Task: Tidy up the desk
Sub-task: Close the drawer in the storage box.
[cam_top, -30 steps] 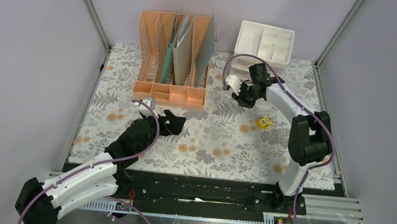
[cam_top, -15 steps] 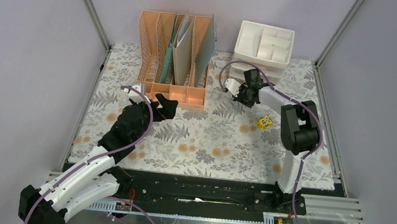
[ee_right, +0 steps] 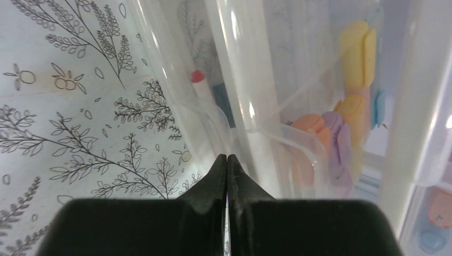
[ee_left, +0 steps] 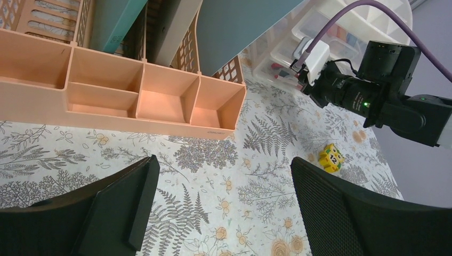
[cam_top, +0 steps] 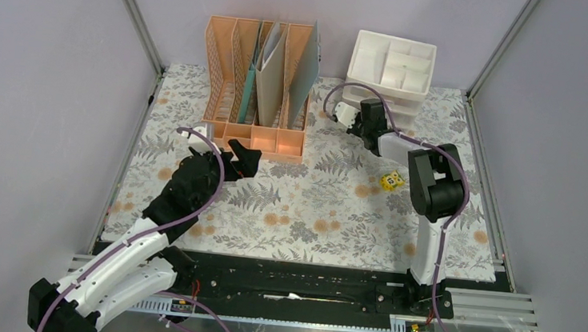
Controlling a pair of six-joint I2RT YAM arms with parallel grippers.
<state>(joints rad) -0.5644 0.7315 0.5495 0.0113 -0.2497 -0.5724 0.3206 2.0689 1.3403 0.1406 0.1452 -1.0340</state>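
While the overhead view shows the whole desk (cam_top: 311,208), with its fern-and-flower cloth spread beneath both grippers, only the wrist cameras give the fine detail.

From above, the right gripper (cam_top: 353,113) is seen only as a dark shape pushed against the front of the white drawer unit (cam_top: 392,66). Its own camera shows the right gripper (ee_right: 227,159) clenched, fingertips pressed flat together with nothing visible between them. The tips rest at the front edge of a clear drawer (ee_right: 277,122). Just beyond them, inside, lie a red-capped pen (ee_right: 198,80) and pastel yellow, orange and purple pieces.

The left gripper (cam_top: 241,161) hangs released, jaws spread wide. Its wrist view shows the left gripper (ee_left: 224,176) framing bare cloth, with the peach file rack (ee_left: 133,96) just ahead of it. Ahead and to its right sits a small yellow cube (ee_left: 330,158).

A second ago the right gripper hovered over the cloth short of the drawers, partly parted; it has since moved in and closed. The left gripper has drawn nearer the rack.

The only readable writing is "12" on the cube, legible in the left wrist view.
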